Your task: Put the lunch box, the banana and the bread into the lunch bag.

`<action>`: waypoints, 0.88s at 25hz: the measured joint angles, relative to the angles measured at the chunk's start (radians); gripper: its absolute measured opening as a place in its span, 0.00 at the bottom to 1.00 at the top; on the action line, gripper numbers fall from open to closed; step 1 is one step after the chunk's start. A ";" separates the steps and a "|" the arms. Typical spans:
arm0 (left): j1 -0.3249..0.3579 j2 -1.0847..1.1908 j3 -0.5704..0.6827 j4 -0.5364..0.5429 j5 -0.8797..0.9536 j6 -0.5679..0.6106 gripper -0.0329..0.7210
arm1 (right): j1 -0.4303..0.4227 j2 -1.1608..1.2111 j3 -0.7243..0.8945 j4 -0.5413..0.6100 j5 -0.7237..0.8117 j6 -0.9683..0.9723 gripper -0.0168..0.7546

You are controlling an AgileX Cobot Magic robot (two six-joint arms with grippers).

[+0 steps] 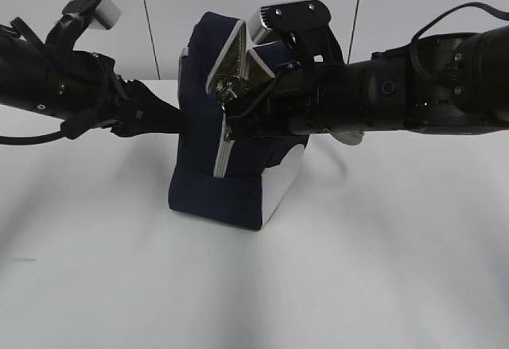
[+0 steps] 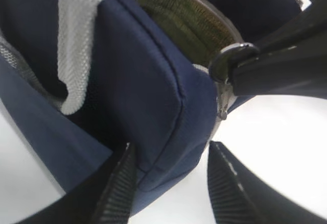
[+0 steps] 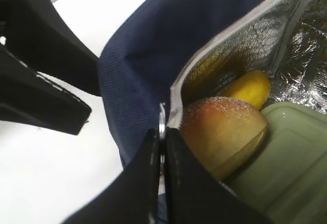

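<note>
— At the middle of the white tabletop [image 1: 382, 269], what stands between the arms?

— The navy lunch bag [image 1: 215, 198], lid flap tilted up. The left tool [image 1: 179, 120] meets it from 9 o'clock, the right tool [image 1: 231, 118] from 3 o'clock.

— How does the left tool sit?

— Its wrist view shows the left tool [image 2: 171, 183] spread wide around a corner of the lunch bag [image 2: 148, 106]; I cannot tell whether the fingers [image 2: 120, 188] press the fabric.

— And the right one?

— The right tool [image 3: 162, 178] is pinched closed on the zipper ring [image 3: 161, 124] at the bag's open edge.

— What shows only from that wrist?

— The contents: the bread [image 3: 222, 134] at 1 o'clock of the tool, the banana [image 3: 248, 89] behind it, the green lunch box [image 3: 288, 168] beside both, against silver lining. Outside, the bag hides them.
</note>
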 joint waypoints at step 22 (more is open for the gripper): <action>-0.047 0.053 0.000 -0.134 -0.062 0.136 0.05 | 0.000 0.001 -0.001 -0.004 -0.035 0.044 0.03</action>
